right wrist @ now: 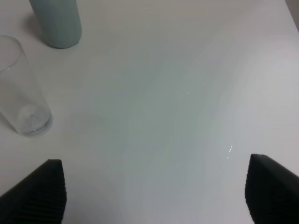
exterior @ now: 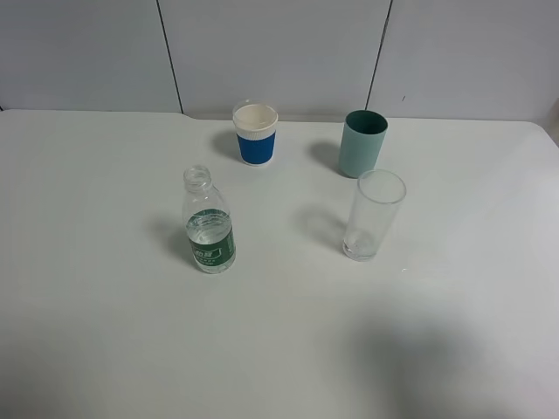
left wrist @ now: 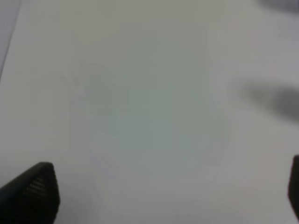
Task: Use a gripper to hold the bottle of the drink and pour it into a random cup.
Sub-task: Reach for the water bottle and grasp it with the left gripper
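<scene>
All I see of my left gripper (left wrist: 163,191) is two black fingers (left wrist: 35,193), one a blunt wedge with fine ribbing, though the view is blurred. My right gripper (right wrist: 153,191) shows matching matte black fingertips (right wrist: 39,191), wedge-shaped, covered in close-set ridges.

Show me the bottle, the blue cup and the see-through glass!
bottle (exterior: 208,223): exterior high view, on its clear body above the label.
cup (exterior: 256,145): exterior high view, on its blue band.
glass (exterior: 374,215): exterior high view, on its side wall.
</scene>
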Robot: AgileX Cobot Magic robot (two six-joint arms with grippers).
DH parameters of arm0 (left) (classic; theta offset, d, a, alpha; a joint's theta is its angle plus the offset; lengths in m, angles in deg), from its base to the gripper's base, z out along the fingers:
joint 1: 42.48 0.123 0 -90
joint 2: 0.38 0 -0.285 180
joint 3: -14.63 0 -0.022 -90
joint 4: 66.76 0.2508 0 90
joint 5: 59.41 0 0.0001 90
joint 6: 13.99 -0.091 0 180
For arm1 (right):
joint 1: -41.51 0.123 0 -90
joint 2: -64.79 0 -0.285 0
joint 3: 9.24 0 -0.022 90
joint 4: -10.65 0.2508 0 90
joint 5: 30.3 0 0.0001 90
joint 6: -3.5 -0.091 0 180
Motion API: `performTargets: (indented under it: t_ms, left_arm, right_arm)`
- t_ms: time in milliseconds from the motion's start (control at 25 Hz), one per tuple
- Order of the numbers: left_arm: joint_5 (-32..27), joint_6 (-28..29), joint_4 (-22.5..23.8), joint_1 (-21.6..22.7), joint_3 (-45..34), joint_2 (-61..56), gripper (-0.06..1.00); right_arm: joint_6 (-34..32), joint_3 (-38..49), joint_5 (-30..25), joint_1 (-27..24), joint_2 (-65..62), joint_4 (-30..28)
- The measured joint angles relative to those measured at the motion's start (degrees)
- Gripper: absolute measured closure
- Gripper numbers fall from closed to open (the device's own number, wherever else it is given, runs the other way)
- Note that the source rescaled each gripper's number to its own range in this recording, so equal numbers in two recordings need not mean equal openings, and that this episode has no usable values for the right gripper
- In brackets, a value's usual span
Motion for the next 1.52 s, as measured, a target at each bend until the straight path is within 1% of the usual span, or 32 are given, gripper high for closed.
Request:
performTargets:
  t_ms: [120, 280, 520, 600, 680, 760, 840, 1000, 1160, 1400, 1520]
  left_arm:
    - [0.77, -3.89, 0.06, -1.25, 0.96, 6.31, -0.06]
    - [1.63, -5.61, -0.05, -5.21, 1.04, 13.13, -0.06]
    - [1.95, -8.68, -0.50, -13.09, 1.04, 21.18, -0.06]
    - [2.07, -10.06, -1.70, -15.41, 1.05, 23.63, -0.06]
    - [2.14, -11.79, -3.86, -17.51, 1.05, 26.40, -0.06]
    - [2.28, -13.33, -5.72, -18.93, 1.05, 28.90, -0.06]
    - [3.41, -14.10, -6.49, -20.09, 0.71, 30.88, -0.06]
    - [9.66, -14.13, -6.18, -23.42, -4.22, 33.58, -0.06]
    - [16.98, -12.13, -5.08, -25.71, -9.18, 34.77, -0.06]
    - [27.86, -9.80, -4.42, -26.05, -12.84, 37.56, -0.06]
    - [31.71, -7.94, -4.35, -26.05, -13.20, 39.96, -0.06]
  right_arm:
    - [0.00, 0.00, 0.00, 0.00, 0.00, 0.00]
    - [0.00, 0.00, 0.00, 0.00, 0.00, 0.00]
    - [0.00, 0.00, 0.00, 0.00, 0.00, 0.00]
    - [0.00, 0.00, 0.00, 0.00, 0.00, 0.00]
    - [0.00, 0.00, 0.00, 0.00, 0.00, 0.00]
    - [0.00, 0.00, 0.00, 0.00, 0.00, 0.00]
    - [0.00, 0.00, 0.00, 0.00, 0.00, 0.00]
    - [0.00, 0.00, 0.00, 0.00, 0.00, 0.00]
    - [0.00, 0.00, 0.00, 0.00, 0.00, 0.00]
    - [0.00, 0.00, 0.00, 0.00, 0.00, 0.00]
    - [0.00, 0.00, 0.00, 0.00, 0.00, 0.00]
